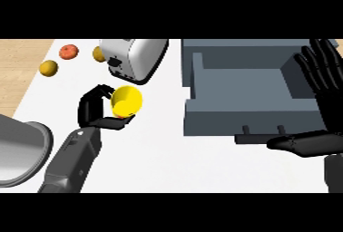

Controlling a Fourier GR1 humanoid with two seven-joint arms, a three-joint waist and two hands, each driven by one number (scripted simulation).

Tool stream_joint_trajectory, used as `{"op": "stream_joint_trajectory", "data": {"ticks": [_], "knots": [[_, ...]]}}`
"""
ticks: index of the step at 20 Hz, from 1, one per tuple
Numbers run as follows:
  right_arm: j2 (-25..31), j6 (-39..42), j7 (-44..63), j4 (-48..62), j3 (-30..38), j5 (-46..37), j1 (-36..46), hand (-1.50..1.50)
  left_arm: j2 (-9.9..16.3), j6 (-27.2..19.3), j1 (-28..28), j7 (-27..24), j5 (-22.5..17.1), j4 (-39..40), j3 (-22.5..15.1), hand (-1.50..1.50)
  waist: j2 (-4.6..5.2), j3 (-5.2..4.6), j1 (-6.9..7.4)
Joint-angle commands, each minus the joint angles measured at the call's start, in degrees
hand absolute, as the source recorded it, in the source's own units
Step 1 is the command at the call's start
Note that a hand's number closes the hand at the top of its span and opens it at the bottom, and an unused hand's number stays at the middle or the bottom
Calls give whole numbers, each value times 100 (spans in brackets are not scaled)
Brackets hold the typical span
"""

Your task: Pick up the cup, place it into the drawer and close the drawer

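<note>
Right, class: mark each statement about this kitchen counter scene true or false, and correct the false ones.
1. The left hand has its fingers curled round the yellow cup. True.
2. The cup lies inside the drawer. False: it is held left of the drawer, outside it.
3. The drawer is open. True.
4. The right hand holds the toaster. False: it is open beside the drawer.
5. Round fruits lie left of the toaster. True.

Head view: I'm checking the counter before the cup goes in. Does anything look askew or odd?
Only the yellow cup is off upright: it lies tilted in the left hand, mouth sideways. The drawer stands open; the right hand rests open beside it.
</note>
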State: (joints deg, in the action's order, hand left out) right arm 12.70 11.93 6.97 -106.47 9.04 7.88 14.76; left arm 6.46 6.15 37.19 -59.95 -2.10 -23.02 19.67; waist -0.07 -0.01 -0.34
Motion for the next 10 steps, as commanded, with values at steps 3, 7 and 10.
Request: {"op": "stream_joint_trajectory", "data": {"ticks": [3, 7, 10], "knots": [[-92, -132, -142, 70, -83, -273, -33, -150, -222, 190, 417, 671, -14, -1039, -390, 150, -28, 7, 103], [97, 26, -249, 344, 175, -60, 142, -150, -597, 36, 780, 1748, 56, -1789, -802, 150, -45, 10, 145], [14, -6, -337, 336, 76, -193, -21, -150, -638, -374, 1472, 2450, -70, -2049, -831, 150, -20, 7, 64]]}}
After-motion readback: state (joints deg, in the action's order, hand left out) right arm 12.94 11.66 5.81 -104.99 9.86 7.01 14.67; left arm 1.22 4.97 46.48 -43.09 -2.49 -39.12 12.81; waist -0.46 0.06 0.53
